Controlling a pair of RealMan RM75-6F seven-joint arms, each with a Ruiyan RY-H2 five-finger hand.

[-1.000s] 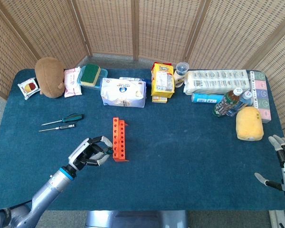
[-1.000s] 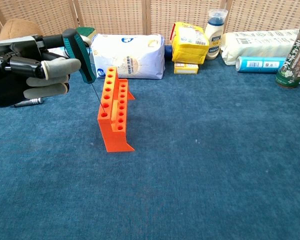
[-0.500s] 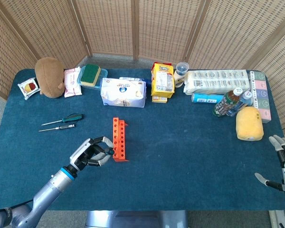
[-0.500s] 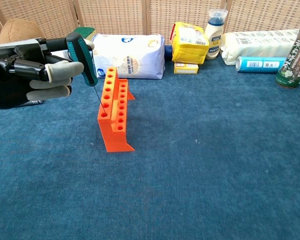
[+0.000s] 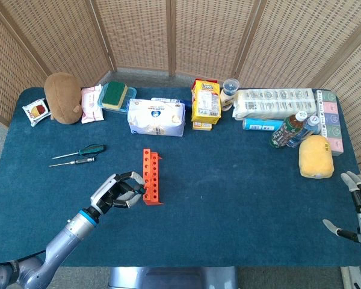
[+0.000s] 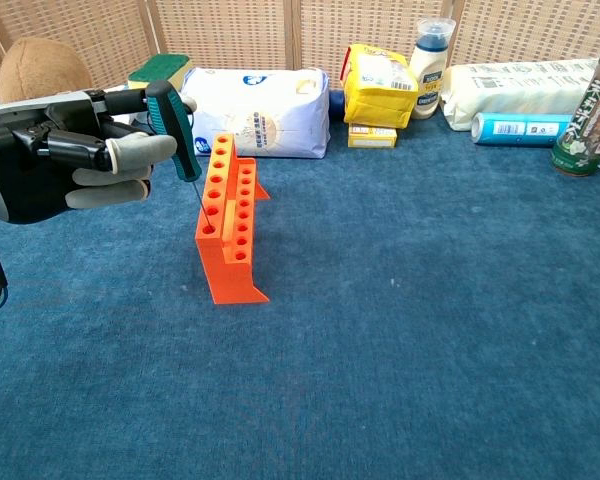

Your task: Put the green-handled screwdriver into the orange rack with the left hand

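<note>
My left hand (image 6: 65,150) (image 5: 116,194) grips a green-handled screwdriver (image 6: 177,132) nearly upright, tip down. Its thin shaft points at the nearest holes of the orange rack (image 6: 228,222) (image 5: 150,177), just left of and above the rack's front end. Whether the tip is inside a hole I cannot tell. The rack stands on the blue table with rows of round holes. My right hand (image 5: 360,208) hangs above the table's right edge, fingers spread and holding nothing.
Two more screwdrivers (image 5: 79,155) lie on the left of the table. Along the back stand a brown plush (image 5: 63,97), a sponge box (image 5: 115,96), a tissue pack (image 5: 156,117), yellow boxes (image 5: 206,103) and bottles, and on the right lies a yellow plush (image 5: 316,156).
My left hand has lowered slightly, keeping the screwdriver at the rack's front holes. The right hand has not moved.
</note>
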